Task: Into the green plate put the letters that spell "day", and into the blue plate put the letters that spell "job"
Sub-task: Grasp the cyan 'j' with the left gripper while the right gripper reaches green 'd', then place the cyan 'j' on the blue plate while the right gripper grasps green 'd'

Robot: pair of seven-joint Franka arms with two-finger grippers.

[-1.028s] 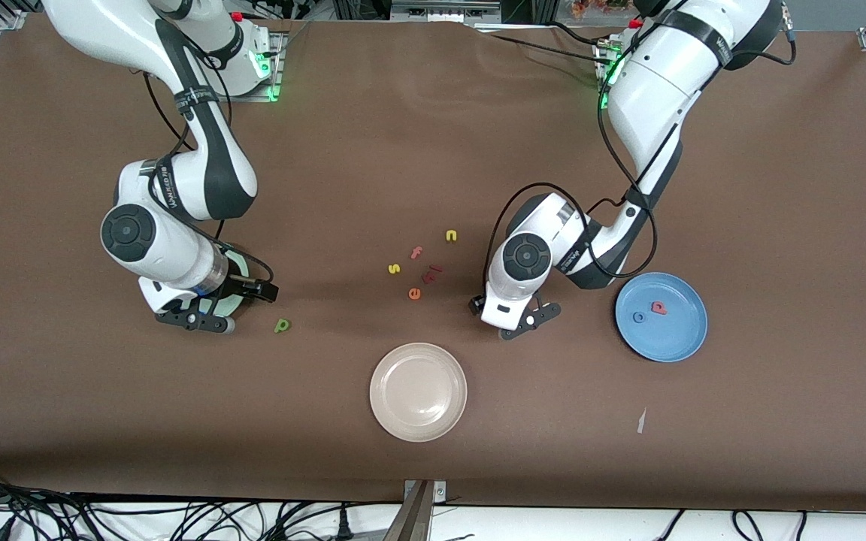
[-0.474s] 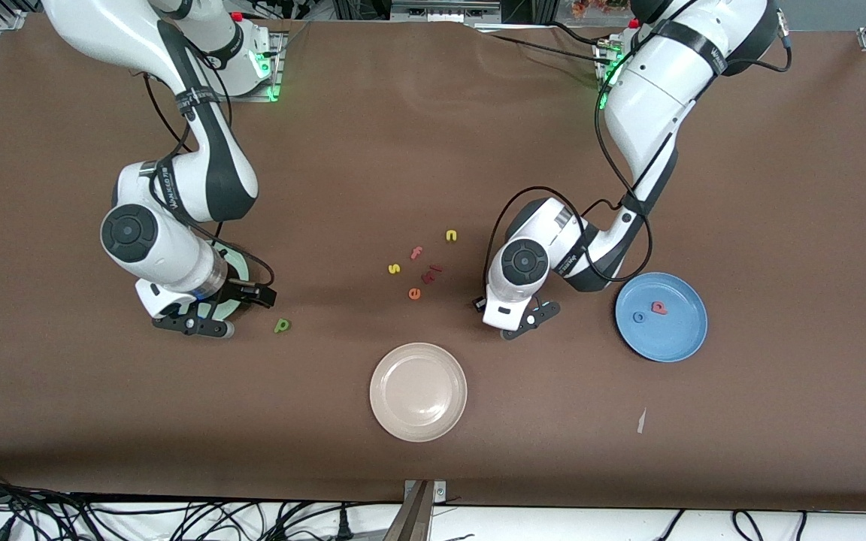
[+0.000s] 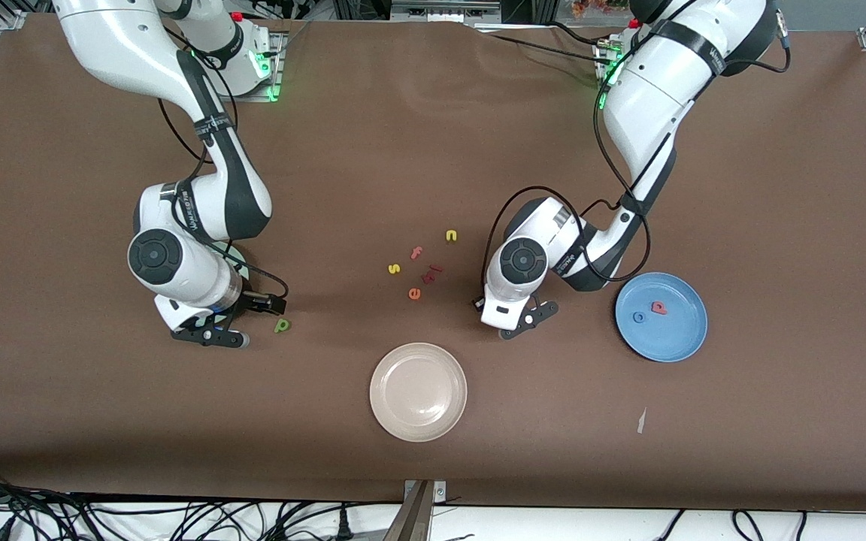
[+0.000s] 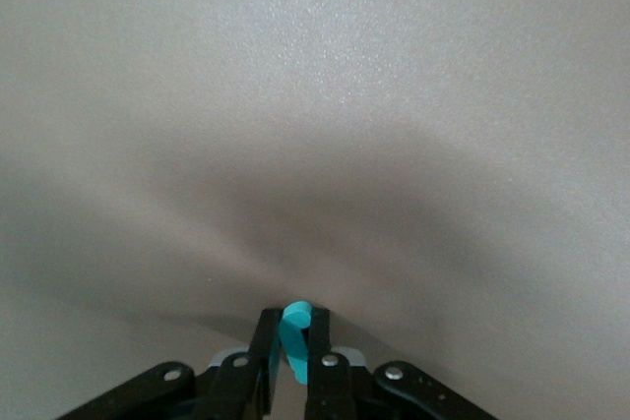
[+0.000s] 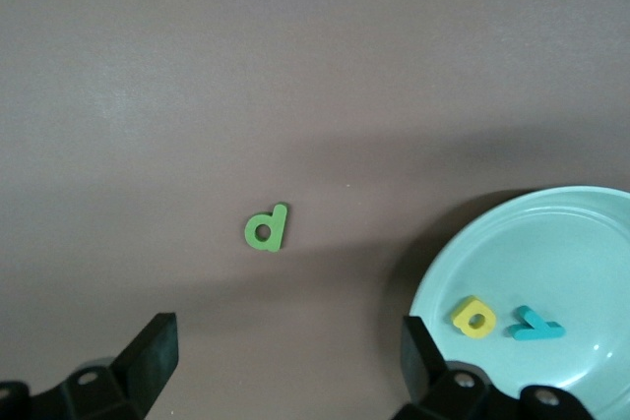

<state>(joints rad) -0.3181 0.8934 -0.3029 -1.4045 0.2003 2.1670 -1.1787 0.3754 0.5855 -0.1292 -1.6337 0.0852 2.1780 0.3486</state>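
Three plates sit on the brown tabletop [image 3: 433, 135]: one green plate [image 5: 571, 272] mostly hidden under the right arm, one blue plate [image 3: 677, 338] toward the left arm's end, and one beige-white plate [image 3: 418, 391] nearest the front camera.

The green plate holds two letters, a yellow round-bowled one [image 5: 473, 318] and a teal "y" [image 5: 537, 324] just beside it. The third of that set, the dark green round-bowled letter [image 3: 282, 325], lies on the tabletop just beside the plate.

The blue plate also holds two letters, a blue ring "o" [image 3: 638, 317] and a salmon-red bowl-and-stem letter [image 3: 658, 306], close together but apart. The teal "j" [image 4: 294, 337] is pinched in the left pincer [image 4: 293, 333], whose fingers are closed tight on it; this pincer is low over bare tabletop between the middle cluster and the blue plate.

The right pincer [image 5: 285, 346] spreads wide and holds nothing; it hangs over the edge of the green plate and the dark green letter.

Six loose letters cluster at mid-table: a yellow "n" [image 3: 451, 236], a pink "f" [image 3: 416, 252], a yellow "s" [image 3: 394, 268], an orange "e" [image 3: 414, 294], and two dark red pieces [image 3: 431, 273] whose shapes I cannot tell
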